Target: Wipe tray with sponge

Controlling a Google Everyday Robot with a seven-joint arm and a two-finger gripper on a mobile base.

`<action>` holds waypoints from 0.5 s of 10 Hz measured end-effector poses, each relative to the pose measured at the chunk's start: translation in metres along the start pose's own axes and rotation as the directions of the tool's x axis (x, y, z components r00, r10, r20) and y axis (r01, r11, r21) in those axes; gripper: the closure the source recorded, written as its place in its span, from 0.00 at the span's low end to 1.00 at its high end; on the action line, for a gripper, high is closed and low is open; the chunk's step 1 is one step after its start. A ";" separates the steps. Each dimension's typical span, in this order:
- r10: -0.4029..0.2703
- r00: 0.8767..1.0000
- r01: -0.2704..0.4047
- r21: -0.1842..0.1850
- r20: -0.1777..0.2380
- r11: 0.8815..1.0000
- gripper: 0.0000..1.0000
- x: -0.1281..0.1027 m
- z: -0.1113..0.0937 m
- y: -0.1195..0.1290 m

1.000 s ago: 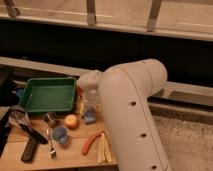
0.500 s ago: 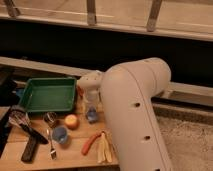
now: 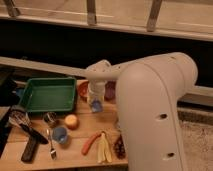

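The claw [image 3: 96,99] hangs over the counter [image 3: 75,154]; whether it is apart or together, I cannot tell. One green tray [image 3: 47,95] sits just left of it, and the arm [image 3: 150,105] partly hides a purple bowl to its right.

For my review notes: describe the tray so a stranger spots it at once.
Start at the wooden table, left of the big white arm. At its back left lies the green tray, a shallow rectangle, with the gripper hanging just off its right edge. It is the only green thing there, far larger than the blue cup and whisk in front.
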 end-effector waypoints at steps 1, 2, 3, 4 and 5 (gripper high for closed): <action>-0.010 0.999 0.011 -0.015 0.035 1.000 1.00 -0.008 -0.019 0.002; -0.032 0.996 0.035 -0.038 0.078 0.999 1.00 -0.021 -0.037 0.010; -0.050 0.993 0.055 -0.052 0.104 0.997 1.00 -0.031 -0.045 0.018; -0.080 0.986 0.092 -0.072 0.146 0.993 1.00 -0.047 -0.057 0.035; -0.108 0.978 0.125 -0.089 0.180 0.988 1.00 -0.060 -0.068 0.051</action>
